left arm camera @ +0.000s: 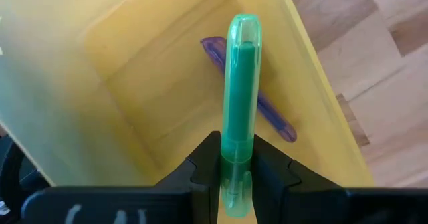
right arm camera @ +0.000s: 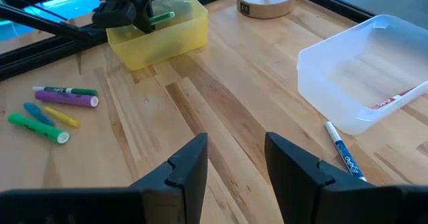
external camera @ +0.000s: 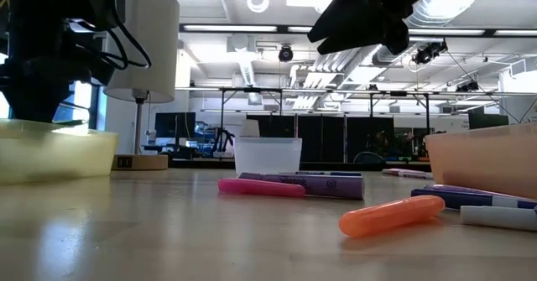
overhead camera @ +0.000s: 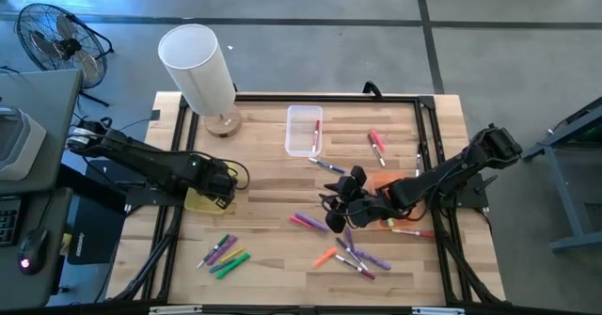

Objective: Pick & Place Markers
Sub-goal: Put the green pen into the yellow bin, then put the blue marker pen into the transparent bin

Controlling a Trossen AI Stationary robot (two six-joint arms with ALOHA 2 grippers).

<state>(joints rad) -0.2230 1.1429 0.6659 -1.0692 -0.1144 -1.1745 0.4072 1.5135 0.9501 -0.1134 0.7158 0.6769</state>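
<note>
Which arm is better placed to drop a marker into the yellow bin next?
Left. Its gripper already grips a green marker above the yellow bin; the right gripper, jaws open and empty, hovers mid-table.

The left gripper (left arm camera: 237, 177) hung over the left bin (overhead camera: 200, 202), a marker (left arm camera: 257, 103) inside; the middle bin (overhead camera: 304, 130) held perhaps one marker (overhead camera: 317, 134).

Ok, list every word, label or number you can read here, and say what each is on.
None can be read.
Blue marker by the clear bin: dark print on its white barrel, too small to read.
Red marker in the clear bin: red print, too blurred to read.
Purple marker in the low view: a round mark on its barrel, not legible.
Left gripper: pale scrawl on its body, cut off by the frame edge.
</note>
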